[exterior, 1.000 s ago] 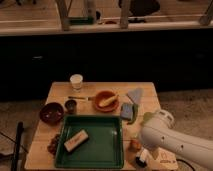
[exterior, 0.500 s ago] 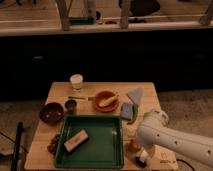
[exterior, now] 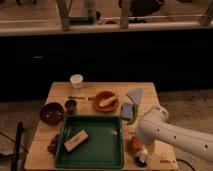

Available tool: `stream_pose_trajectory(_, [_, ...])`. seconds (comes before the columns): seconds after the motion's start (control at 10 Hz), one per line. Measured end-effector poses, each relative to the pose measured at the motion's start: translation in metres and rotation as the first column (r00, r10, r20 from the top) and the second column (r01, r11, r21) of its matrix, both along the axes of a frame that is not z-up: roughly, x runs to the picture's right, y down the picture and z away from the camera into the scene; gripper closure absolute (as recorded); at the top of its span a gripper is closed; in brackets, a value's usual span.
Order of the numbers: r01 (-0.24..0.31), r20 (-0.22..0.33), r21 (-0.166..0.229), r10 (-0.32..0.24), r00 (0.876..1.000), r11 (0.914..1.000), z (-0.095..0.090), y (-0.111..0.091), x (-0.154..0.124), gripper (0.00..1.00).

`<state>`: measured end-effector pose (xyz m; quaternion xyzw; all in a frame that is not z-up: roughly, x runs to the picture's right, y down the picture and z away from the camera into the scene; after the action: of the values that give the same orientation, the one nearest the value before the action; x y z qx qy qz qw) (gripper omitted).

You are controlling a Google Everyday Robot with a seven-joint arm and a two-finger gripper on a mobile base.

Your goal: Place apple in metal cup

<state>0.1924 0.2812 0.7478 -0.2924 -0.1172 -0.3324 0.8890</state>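
**Status: apple at near right edge, metal cup at far left**

1. Hand (exterior: 141,158): located at the near right corner of the worktop (exterior: 60,92), just right of the green tray (exterior: 102,149). It hangs below the white arm (exterior: 167,132), which enters from the right. Whether the hand is apart, together or clamped cannot be told.
2. Apple (exterior: 135,144): located by the hand and just right of the tray's right rim, tucked under the arm's rounded end. Contact with the hand cannot be told.
3. Metal cup (exterior: 71,105): stands upright on the left half of the worktop, just beyond the tray's far left corner. It is well apart from the apple.
4. Adjacent items: a brown bowl (exterior: 51,112) sits just left of the metal cup. A white cup (exterior: 76,81) stands farther back. An orange bowl (exterior: 106,101) holding a long yellow fruit (exterior: 108,99) sits to the right of the metal cup.
5. Tray contents: one tan block (exterior: 76,140), lying at an angle.
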Motion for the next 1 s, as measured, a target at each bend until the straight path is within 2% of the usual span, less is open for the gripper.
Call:
stream_pose_trajectory(0.2, [-0.008,0.0,-0.009,0.008,1.0,0.9999,0.0053,-0.0002,0.0004,0.38])
stream_pose_trajectory(0.7, [-0.008,0.0,-0.027,0.008,1.0,0.9996,0.0124,-0.0043,-0.0012,0.91])
stream_pose_trajectory(0.8, [-0.006,0.0,-0.029,0.006,1.0,0.9995,0.0126,-0.0051,-0.0013,0.97])
stream_pose_trajectory(1.0, [-0.002,0.003,-0.031,0.002,1.0,0.9995,0.0123,-0.0097,-0.0029,1.0])
